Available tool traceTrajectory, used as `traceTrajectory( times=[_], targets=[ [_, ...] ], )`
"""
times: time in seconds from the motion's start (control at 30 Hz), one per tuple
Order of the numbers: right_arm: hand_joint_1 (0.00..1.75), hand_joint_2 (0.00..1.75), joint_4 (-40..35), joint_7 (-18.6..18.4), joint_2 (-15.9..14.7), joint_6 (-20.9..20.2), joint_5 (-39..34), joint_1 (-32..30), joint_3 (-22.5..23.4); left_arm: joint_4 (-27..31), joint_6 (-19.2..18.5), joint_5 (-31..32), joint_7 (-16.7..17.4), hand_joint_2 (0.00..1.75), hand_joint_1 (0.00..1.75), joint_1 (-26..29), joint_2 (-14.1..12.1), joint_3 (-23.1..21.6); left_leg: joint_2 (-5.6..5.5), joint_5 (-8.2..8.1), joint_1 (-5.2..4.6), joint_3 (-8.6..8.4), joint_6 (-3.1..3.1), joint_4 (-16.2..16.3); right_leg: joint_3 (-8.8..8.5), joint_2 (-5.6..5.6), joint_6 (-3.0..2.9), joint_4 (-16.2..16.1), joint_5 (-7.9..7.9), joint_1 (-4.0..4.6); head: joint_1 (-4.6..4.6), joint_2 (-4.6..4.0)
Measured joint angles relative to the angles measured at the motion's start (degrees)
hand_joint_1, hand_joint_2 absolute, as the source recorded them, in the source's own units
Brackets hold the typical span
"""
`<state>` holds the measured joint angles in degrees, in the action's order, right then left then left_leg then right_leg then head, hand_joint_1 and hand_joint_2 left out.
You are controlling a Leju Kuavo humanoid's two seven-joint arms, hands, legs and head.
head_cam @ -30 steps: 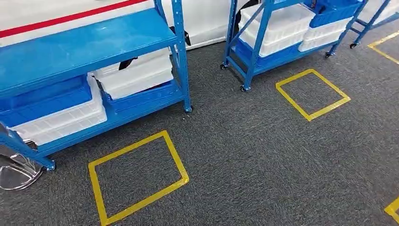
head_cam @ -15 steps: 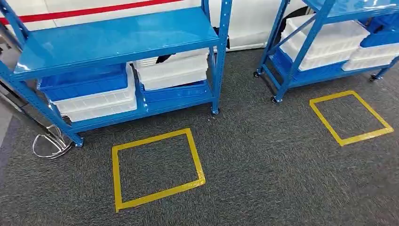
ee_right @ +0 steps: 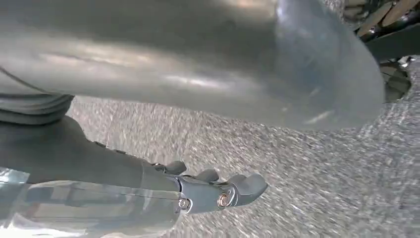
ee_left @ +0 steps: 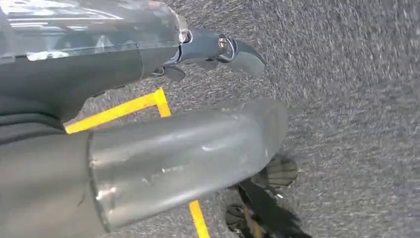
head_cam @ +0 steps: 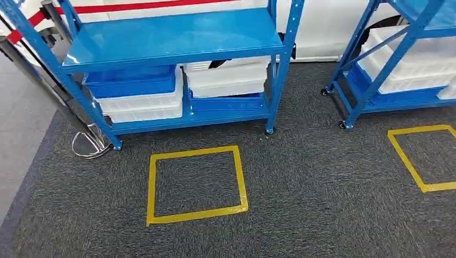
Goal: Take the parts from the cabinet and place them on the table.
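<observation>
at the far side of the grey carpet [head_cam: 322,204] stands the blue cabinet [head_cam: 172,37], white and blue bins [head_cam: 145,99] stacked on its lower shelf; any parts inside are hidden; a yellow taped square [head_cam: 196,185] lies just near it; left hand [ee_left: 148,148] and right hand [ee_right: 198,188] hang over carpet, fingers [ee_right: 247,186] apart, holding nothing

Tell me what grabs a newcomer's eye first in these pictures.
The bright blue shelf rack straight ahead, its lower shelf packed with stacked white bins and blue bins. On the grey carpet in front of it lies a yellow tape square. A second blue rack stands to the right.
</observation>
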<state>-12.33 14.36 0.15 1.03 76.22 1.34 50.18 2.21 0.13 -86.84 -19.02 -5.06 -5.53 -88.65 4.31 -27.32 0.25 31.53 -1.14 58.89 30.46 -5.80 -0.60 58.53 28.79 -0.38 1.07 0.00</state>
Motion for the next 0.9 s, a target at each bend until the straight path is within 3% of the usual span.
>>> traceTrajectory(
  times=[0.13,0.17,0.2,0.23,0.3,0.33,0.37,0.4,0.43,0.47,0.5,0.57,0.63,0.67,0.7,0.73,0.8,0.83,0.87,0.9],
  targets=[
    [0.0,0.0,0.0,0.0,0.0,0.0,0.0,0.7,0.0,0.0,-0.1,-0.1,-0.2,0.0,0.0,0.3,-0.1,0.0,-2.48,0.57,-0.05,0.27,1.37,-0.7,-0.86,-1.79,1.26,-0.4,0.14,0.14,-0.18,0.0],
    [0.0,0.0,0.0,0.0,-0.1,0.0,0.0,0.7,-0.1,0.0,-0.1,-0.1,-0.3,0.0,0.0,0.3,0.0,0.0,-3.0,1.13,0.55,-0.43,1.87,-1.3,-0.9,-0.22,1.79,0.0,0.66,-0.25,-0.26,0.0],
    [0.0,0.0,0.0,0.0,-0.1,0.0,0.0,0.7,-0.1,0.0,-0.1,-0.1,-0.4,0.0,0.0,0.3,0.0,0.0,-3.53,1.26,0.53,-0.39,2.21,-1.5,-0.22,2.7,1.9,1.6,2.08,-0.34,-0.5,0.0],
    [0.0,0.0,0.0,0.0,-0.1,0.0,0.0,0.6,-0.1,0.0,-0.1,-0.1,-0.4,0.0,0.0,0.0,0.0,0.0,-4.06,1.44,0.53,-0.14,2.49,-1.5,1.94,4.67,1.91,5.8,4.84,-0.45,-0.7,0.0],
    [0.0,0.0,0.0,-0.1,-0.2,0.0,0.0,0.2,-0.1,0.0,-0.2,-0.1,-0.6,0.0,0.0,-0.1,0.0,0.0,-5.5,1.52,0.39,0.09,2.62,-1.4,6.48,5.57,2.04,14.8,8.49,-0.41,-0.74,-0.02],
    [0.0,0.0,0.0,-0.2,-0.2,0.0,0.0,0.2,-0.1,0.0,-0.2,-0.1,-0.6,0.0,0.0,-0.1,0.0,0.0,-6.23,1.52,0.37,0.09,2.62,-1.4,7.78,5.64,2.06,16.9,8.52,-0.41,-0.74,0.0],
    [0.0,0.0,0.1,-0.2,-0.2,0.0,0.0,0.1,-0.1,0.0,-0.2,-0.2,-0.6,0.0,0.0,0.0,0.0,0.0,-7.05,1.52,0.37,0.02,2.61,-1.3,7.82,5.67,1.99,16.4,7.14,-0.42,-0.72,0.0],
    [0.0,0.0,0.1,-0.2,-0.2,0.0,0.1,0.0,-0.1,0.0,-0.2,-0.2,-0.6,0.0,0.0,0.1,0.0,0.0,-7.89,1.47,0.37,-0.05,2.54,-1.2,6.65,5.76,1.85,13.3,4.58,-0.44,-0.77,0.0],
    [0.0,0.0,0.1,-0.2,-0.2,0.0,0.1,0.0,-0.1,0.0,-0.2,-0.2,-0.7,0.0,0.0,0.0,0.0,0.0,-8.78,1.39,0.37,-0.16,2.41,-1.1,4.47,6.19,1.64,8.3,1.46,-0.47,-0.74,0.0],
    [0.0,0.0,0.1,-0.2,-0.3,0.0,0.1,0.0,-0.1,0.0,-0.2,-0.2,-0.7,0.0,0.0,0.0,0.1,0.0,-9.5,1.29,0.37,-0.21,2.26,-0.9,2.18,7.82,1.39,3.1,-1.22,-0.54,-0.76,0.0],
    [0.0,0.0,0.1,-0.2,-0.5,0.0,0.1,0.0,-0.1,0.0,-0.2,-0.2,-0.7,0.0,0.0,0.0,0.1,0.0,-10.02,1.21,0.31,0.07,2.04,-0.7,1.16,10.83,1.06,0.7,-0.8,-0.6,-0.77,-0.02],
    [0.0,0.0,0.1,-0.2,-0.5,0.0,0.1,0.1,-0.1,0.0,-0.2,-0.2,-0.7,0.0,0.0,-0.1,0.1,0.0,-11.13,1.26,0.32,0.6,1.28,-0.5,1.32,9.33,1.23,0.2,-0.97,-0.41,-0.78,0.0],
    [0.0,0.0,0.1,-0.4,-0.6,0.3,-0.1,0.3,-0.1,0.0,-0.2,-0.2,-0.9,0.0,0.0,0.2,0.1,0.0,-11.99,1.41,0.48,0.77,0.47,-0.8,1.22,8.56,0.64,0.0,-1.1,-0.35,-0.85,0.0],
    [0.0,0.0,0.1,-0.5,-0.5,0.6,-0.4,0.4,-0.1,0.0,-0.4,-0.2,-1.0,0.0,0.0,0.4,0.0,0.0,-11.01,1.06,0.51,0.83,0.3,-0.4,0.97,7.93,0.1,-0.6,-1.46,-0.83,-0.76,0.0],
    [0.0,0.0,0.1,-0.6,-0.5,0.6,-0.6,0.4,-0.1,0.0,-0.5,-0.3,-1.2,0.0,0.0,0.4,0.1,0.0,-7.64,-0.07,0.21,1.37,0.07,1.1,0.84,7.56,-0.25,-0.7,-1.41,-0.75,-0.54,0.0],
    [0.0,0.0,0.1,-0.6,-0.5,0.6,-0.9,0.2,-0.1,0.0,-0.5,-0.4,-1.4,0.0,0.0,0.2,0.1,0.0,-5.89,-2.08,0.27,2.98,-0.19,4.4,0.82,7.15,-0.7,-0.7,-1.12,-0.68,-0.13,0.0],
    [0.0,0.0,0.1,-0.7,-0.5,0.4,-0.9,-0.1,0.0,0.0,-0.9,-0.4,-1.8,0.0,0.0,-0.1,0.1,0.0,-4.84,-6.03,0.47,7.49,-0.61,13.7,0.74,6.23,-0.82,-0.7,-0.36,-0.46,-0.13,0.0],
    [0.0,0.0,0.1,-0.8,-0.5,0.4,-0.9,-0.3,0.0,0.0,-1.1,-0.5,-1.9,0.0,0.0,-0.1,0.1,0.0,-4.7,-6.48,0.53,9.07,-0.75,17.0,0.52,5.81,-0.78,-0.7,-0.16,-0.4,-0.11,0.0],
    [0.0,0.0,0.1,-1.0,-0.5,0.4,-0.9,-0.4,0.0,0.0,-1.1,-0.5,-2.0,0.0,0.0,0.1,0.1,0.0,-4.65,-5.75,0.54,9.23,-0.76,17.4,0.11,5.41,-0.62,-0.6,0.03,-0.39,-0.11,0.0],
    [0.0,0.0,0.1,-1.0,-0.5,0.3,-0.9,-0.4,0.0,0.0,-1.1,-0.5,-2.1,0.0,0.0,0.3,0.1,0.0,-4.65,-3.72,0.52,8.01,-0.67,14.9,-0.4,5.09,-0.53,-0.6,0.33,-0.37,-0.13,0.0]
  ],
)
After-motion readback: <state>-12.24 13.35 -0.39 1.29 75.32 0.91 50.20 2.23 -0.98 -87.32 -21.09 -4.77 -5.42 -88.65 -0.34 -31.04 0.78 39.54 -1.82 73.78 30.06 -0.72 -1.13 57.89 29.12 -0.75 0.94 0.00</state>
